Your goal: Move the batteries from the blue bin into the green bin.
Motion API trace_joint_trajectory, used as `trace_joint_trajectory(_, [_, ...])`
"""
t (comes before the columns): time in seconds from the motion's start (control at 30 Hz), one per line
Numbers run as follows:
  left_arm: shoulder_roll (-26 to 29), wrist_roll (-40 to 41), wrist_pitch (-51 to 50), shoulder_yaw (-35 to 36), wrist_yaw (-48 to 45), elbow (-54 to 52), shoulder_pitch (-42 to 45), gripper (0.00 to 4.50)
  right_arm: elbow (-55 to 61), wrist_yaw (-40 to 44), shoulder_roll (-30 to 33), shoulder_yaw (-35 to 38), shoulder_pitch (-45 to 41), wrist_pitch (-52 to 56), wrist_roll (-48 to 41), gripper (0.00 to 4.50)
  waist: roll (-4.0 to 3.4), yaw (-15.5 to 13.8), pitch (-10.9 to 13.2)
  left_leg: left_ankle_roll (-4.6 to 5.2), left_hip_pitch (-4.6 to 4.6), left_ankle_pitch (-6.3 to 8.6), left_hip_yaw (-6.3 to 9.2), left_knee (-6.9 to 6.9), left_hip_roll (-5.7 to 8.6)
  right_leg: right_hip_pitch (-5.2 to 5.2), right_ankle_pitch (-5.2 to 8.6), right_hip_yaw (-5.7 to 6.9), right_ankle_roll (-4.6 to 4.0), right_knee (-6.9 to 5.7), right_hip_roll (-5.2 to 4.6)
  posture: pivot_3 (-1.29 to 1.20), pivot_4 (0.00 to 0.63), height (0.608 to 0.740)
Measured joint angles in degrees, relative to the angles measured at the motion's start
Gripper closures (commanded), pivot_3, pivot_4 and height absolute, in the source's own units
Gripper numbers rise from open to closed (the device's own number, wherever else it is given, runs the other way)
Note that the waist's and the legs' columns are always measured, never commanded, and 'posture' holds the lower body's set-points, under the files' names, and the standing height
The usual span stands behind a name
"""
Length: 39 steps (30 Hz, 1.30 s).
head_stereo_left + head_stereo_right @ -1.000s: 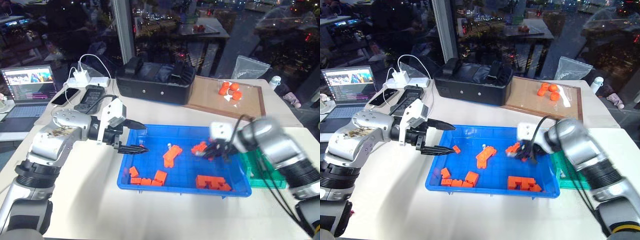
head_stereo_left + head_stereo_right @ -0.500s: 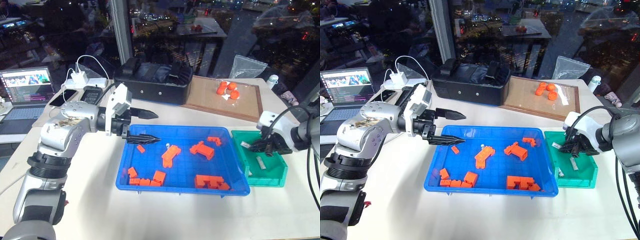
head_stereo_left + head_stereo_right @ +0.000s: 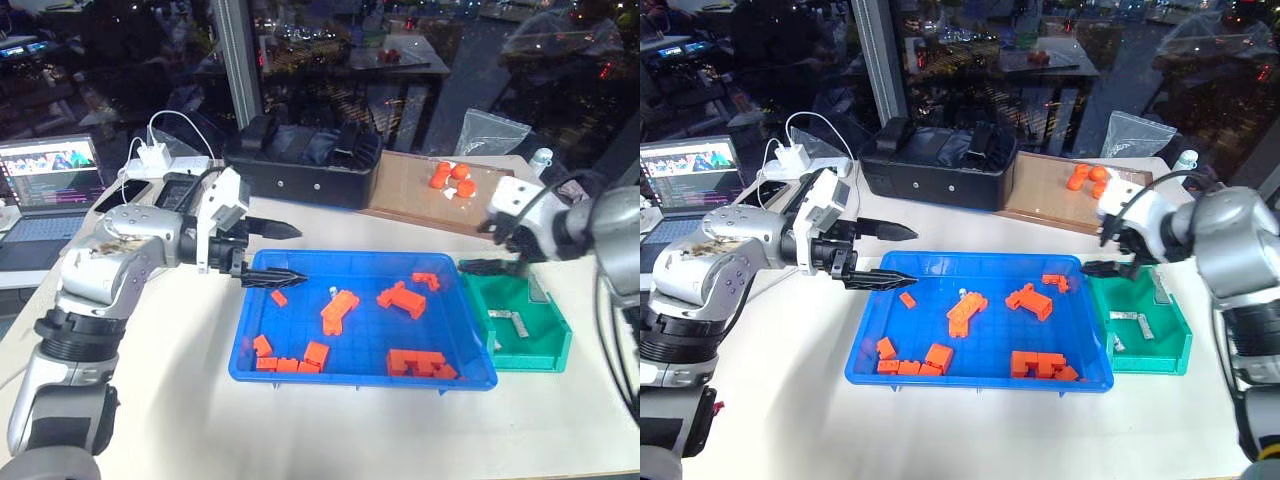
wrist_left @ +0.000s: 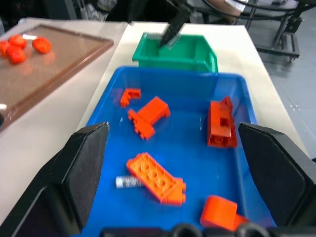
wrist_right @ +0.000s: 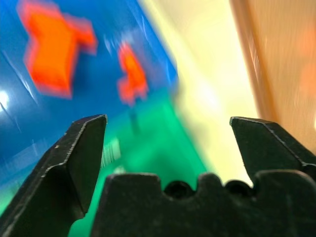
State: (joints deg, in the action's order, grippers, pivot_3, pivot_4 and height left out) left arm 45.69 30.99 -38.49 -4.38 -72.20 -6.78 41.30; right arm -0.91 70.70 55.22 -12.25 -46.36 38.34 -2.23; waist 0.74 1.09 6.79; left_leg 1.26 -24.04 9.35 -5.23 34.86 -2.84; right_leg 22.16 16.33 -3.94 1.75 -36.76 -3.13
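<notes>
Silvery-grey, small cylindrical batteries [image 3: 508,317] were seen lying loose on the floor of the small green plastic bin [image 3: 547,350] with sloped walls, and one more battery [image 4: 128,181] was seen in the large shallow bright-blue plastic bin [image 3: 340,377], touching the end of an orange plastic building brick [image 4: 157,177] near the tray's middle. That remaining battery was judged to be light, rigid and smooth, likely to roll or slip on the slick plastic; a hold across its middle, with the fingers set square to its length and clear of the brick, was judged safest. Other orange bricks [image 3: 418,363] were scattered around it. The right claw [image 3: 507,248] was held above the far edge of the green bin with its fingers spread wide and nothing between them. The left claw [image 3: 283,252] was poised over the blue bin's far left corner, likewise spread and empty. Both bins stood side by side on the white tabletop [image 3: 180,400].
</notes>
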Motion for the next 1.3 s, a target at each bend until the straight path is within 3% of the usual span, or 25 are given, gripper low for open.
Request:
trace_joint_trajectory(0.13, [1.4, -1.7, 1.1, -0.3, -0.4, -0.2, -2.0, 0.00, 3.7, -0.4, -8.6, -5.7, 0.2, 2.6, -1.3, 0.03, 0.00, -0.6, 0.0, 0.00, -0.14, 0.00, -0.05, 0.09, 0.02, 0.03, 0.00, 0.11, 0.00, -0.02, -0.04, 0.00, 0.150, 0.740])
trace_joint_trajectory(0.33, [2.3, -1.9, 1.1, -0.2, -0.4, -0.5, -3.4, 0.00, 4.2, -2.8, -16.5, -11.4, 2.2, 2.1, -1.0, 0.03, 0.08, -1.2, 0.0, 0.00, -0.17, 0.00, -0.07, 0.17, 0.03, 0.02, 0.00, 0.18, 0.00, -0.03, -0.08, 0.00, 0.150, 0.740])
trace_joint_trajectory(1.07, [2.7, -1.8, 1.1, 0.0, 1.0, -2.6, -4.2, 0.00, -21.0, -1.1, -27.8, -20.1, -7.0, -21.0, 9.7, 0.03, 0.09, -0.3, 0.0, 0.00, -0.11, -0.01, -0.05, 0.11, -0.01, 0.03, -0.01, 0.17, -0.02, -0.12, 0.00, 0.00, 0.150, 0.740])
trace_joint_trajectory(1.3, [2.7, -1.7, 1.0, 0.1, 1.4, -2.6, -4.8, 0.00, -22.8, 0.3, -27.8, -20.1, -6.9, -21.5, 10.4, 2.05, 0.08, -0.3, 0.0, 0.00, -0.11, -0.01, -0.05, 0.12, -0.01, 0.04, -0.01, 0.17, -0.03, -0.15, -0.01, 0.00, 0.150, 0.740])
